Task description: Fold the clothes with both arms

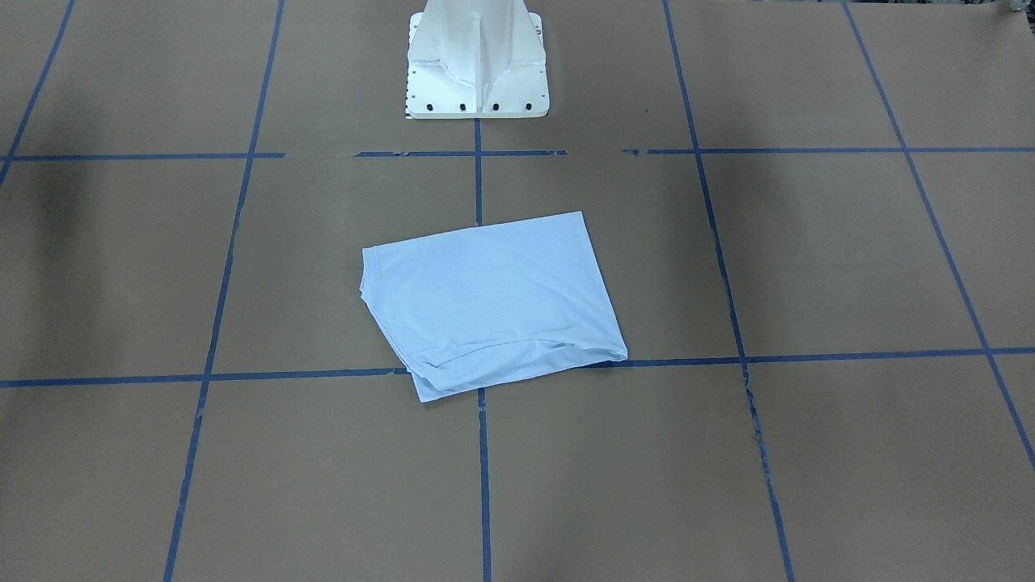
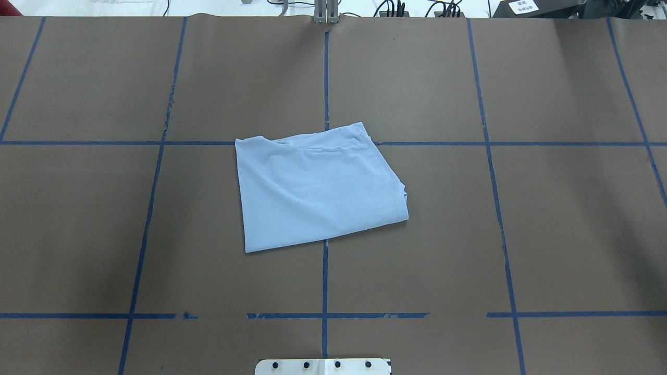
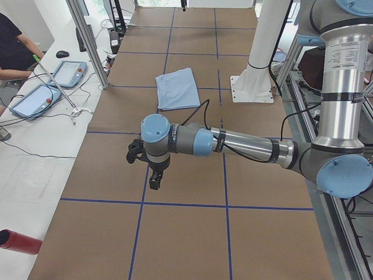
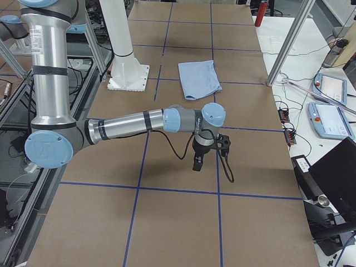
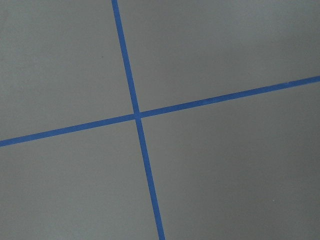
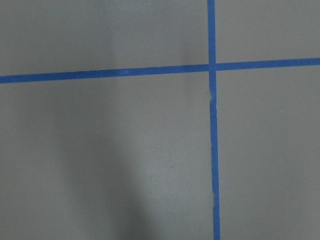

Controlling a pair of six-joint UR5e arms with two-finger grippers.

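The light blue T-shirt (image 1: 493, 303) lies folded into a rough rectangle in the middle of the brown table; it also shows in the overhead view (image 2: 318, 190). Its collar, print and label are hidden. Both arms are outside the front and overhead views. In the exterior left view the near left arm (image 3: 245, 146) reaches out over the table, its gripper (image 3: 152, 178) hanging well short of the shirt (image 3: 178, 88). In the exterior right view the near right arm (image 4: 128, 123) does the same, its gripper (image 4: 197, 162) well apart from the shirt (image 4: 199, 79). I cannot tell whether either gripper is open or shut.
The white pedestal base (image 1: 479, 61) stands behind the shirt. Blue tape lines (image 2: 325, 281) grid the table. Both wrist views show only bare table and a tape crossing (image 5: 137, 116). A side bench holds tablets (image 3: 35, 99) and an operator sits there (image 3: 14, 49).
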